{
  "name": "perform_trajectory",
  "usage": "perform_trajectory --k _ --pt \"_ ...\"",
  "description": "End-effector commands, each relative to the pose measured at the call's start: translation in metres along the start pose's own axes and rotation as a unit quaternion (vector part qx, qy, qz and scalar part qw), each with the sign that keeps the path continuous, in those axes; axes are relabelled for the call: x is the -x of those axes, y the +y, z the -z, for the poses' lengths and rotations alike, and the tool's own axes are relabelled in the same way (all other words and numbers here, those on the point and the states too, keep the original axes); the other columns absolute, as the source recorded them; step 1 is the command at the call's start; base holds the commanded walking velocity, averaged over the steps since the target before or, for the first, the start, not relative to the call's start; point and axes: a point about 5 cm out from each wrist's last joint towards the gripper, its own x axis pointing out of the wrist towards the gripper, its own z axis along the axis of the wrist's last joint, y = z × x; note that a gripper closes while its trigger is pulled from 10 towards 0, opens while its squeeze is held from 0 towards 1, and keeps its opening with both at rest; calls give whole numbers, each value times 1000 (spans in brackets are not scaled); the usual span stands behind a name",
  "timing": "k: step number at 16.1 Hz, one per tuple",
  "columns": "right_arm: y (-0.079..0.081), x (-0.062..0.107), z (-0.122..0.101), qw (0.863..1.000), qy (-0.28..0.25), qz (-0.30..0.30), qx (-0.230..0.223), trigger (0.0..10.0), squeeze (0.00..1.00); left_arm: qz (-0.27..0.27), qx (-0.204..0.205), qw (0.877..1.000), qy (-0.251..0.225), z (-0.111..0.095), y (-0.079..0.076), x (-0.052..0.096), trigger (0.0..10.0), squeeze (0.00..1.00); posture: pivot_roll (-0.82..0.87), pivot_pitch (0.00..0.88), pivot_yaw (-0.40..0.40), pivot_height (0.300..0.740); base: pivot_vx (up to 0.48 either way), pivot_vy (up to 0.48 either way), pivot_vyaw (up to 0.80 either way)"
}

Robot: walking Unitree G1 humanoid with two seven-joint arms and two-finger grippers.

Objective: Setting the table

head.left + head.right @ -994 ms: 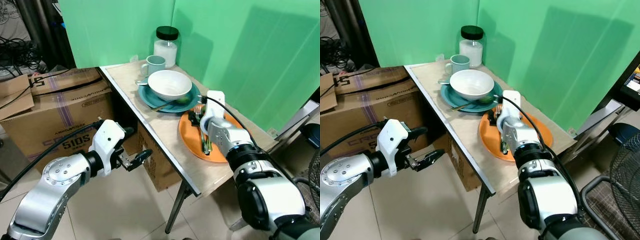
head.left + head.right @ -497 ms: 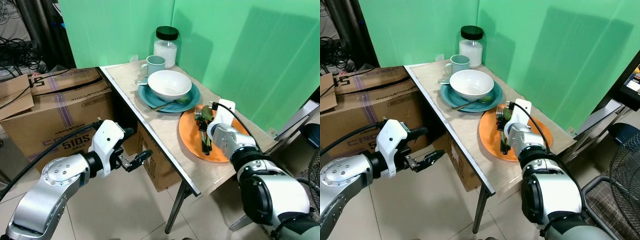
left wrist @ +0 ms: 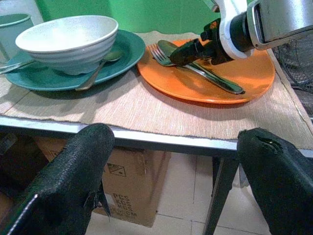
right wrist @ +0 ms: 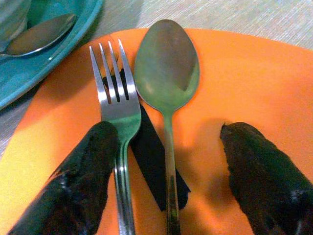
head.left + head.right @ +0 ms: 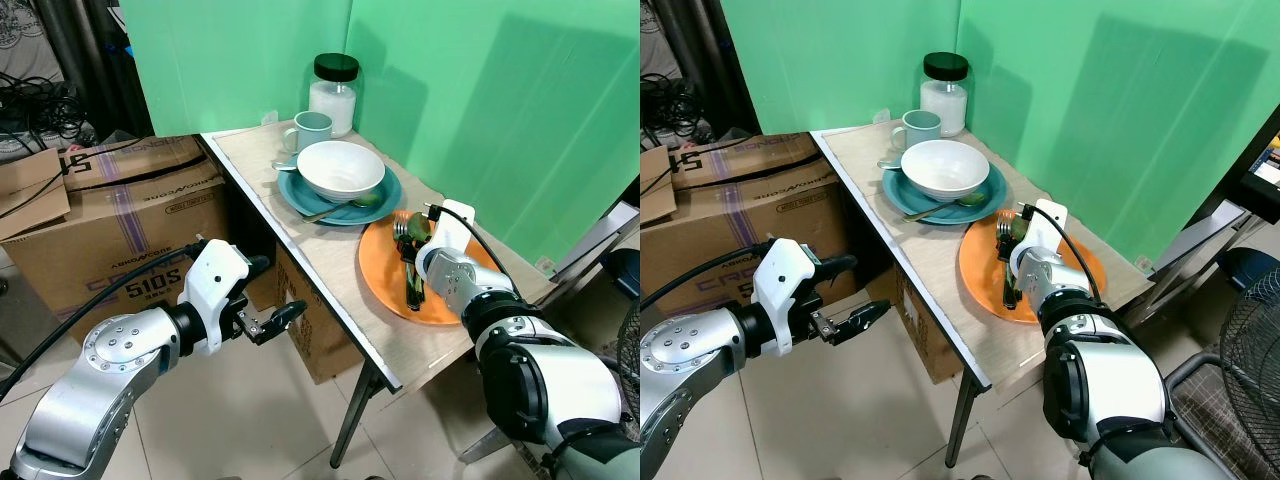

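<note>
Orange plate [image 4: 254,88] holds fork [image 4: 115,105], spoon [image 4: 167,73] — right hand [image 4: 166,181] spread astride (left hand [image 3: 171,181] spread).

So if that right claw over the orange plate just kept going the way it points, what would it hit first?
Most likely the fork and spoon lying between the open fingers of the right gripper on the orange plate. Beyond them sits the teal plate, though depth is hard to judge.
</note>
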Motion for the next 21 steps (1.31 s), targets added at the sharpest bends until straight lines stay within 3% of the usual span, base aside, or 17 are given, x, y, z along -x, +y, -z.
perform_trajectory --k 1,15,21 --pt "-7 0 -1 1000 5 10 -13 0 0 3 -6 1000 -4 -4 -1 2 10000 0 112 0 -97 740 0 0 0" --pt "-6 0 -9 1000 2 -6 -21 0 0 14 -6 1000 -2 -3 -1 1 10000 0 108 0 -96 740 0 0 0" --pt "-7 5 -35 998 -22 -43 -36 0 0 13 -8 1000 -3 -4 0 1 10000 0 100 0 -95 740 0 0 0"
